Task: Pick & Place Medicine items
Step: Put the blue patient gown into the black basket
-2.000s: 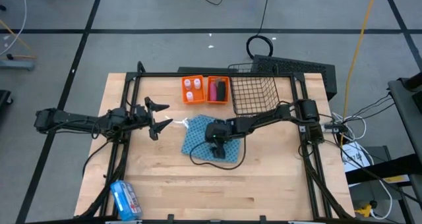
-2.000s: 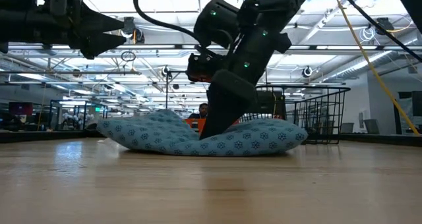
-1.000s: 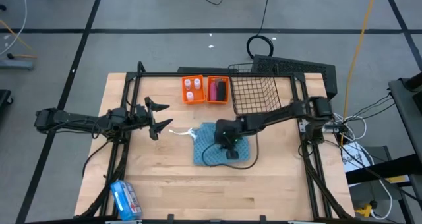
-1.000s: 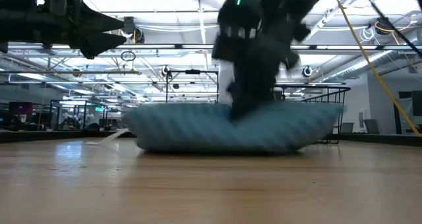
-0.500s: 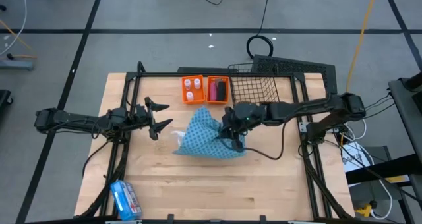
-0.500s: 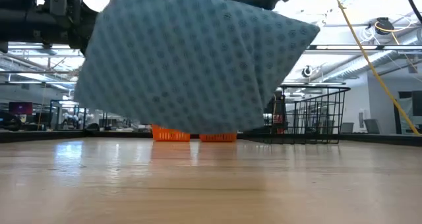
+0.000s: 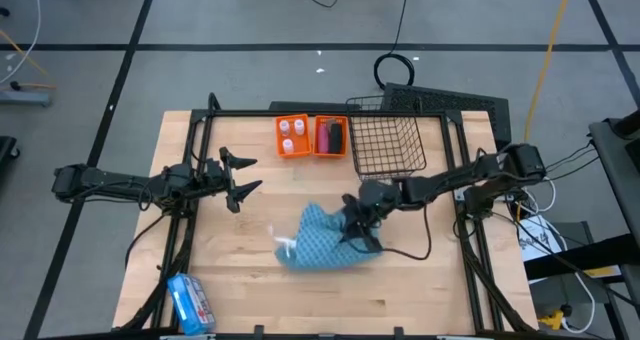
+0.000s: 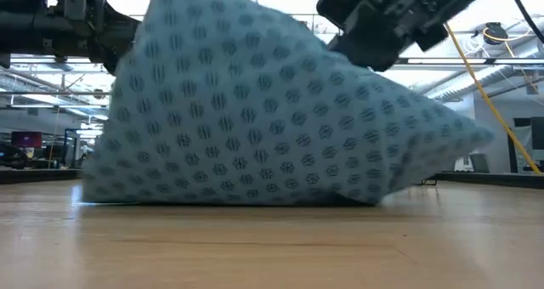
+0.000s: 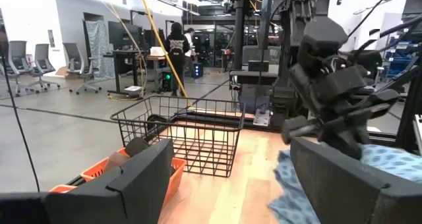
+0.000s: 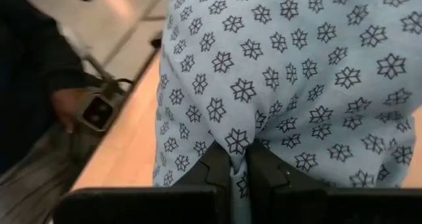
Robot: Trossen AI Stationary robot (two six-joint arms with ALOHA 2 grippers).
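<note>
The medicine items (image 7: 312, 136) sit in orange bins beside the wire basket (image 7: 386, 145), while the right gripper (image 10: 239, 172) fingers pinch the blue cloth (image 7: 322, 239), seemingly clearing it off the worktop (image 7: 420, 290); the left gripper (image 7: 243, 179) fingers wait spread.

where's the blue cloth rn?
High view: blue patterned cloth at table centre, below the wire basket, pinched in the right gripper jaws, lower edge touching the wood.

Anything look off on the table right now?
Yes: the right gripper is shut on the blue patterned cloth, dragging it bunched mid-table, while the medicine items sit in the orange bins. The left gripper hangs open, idle.
</note>
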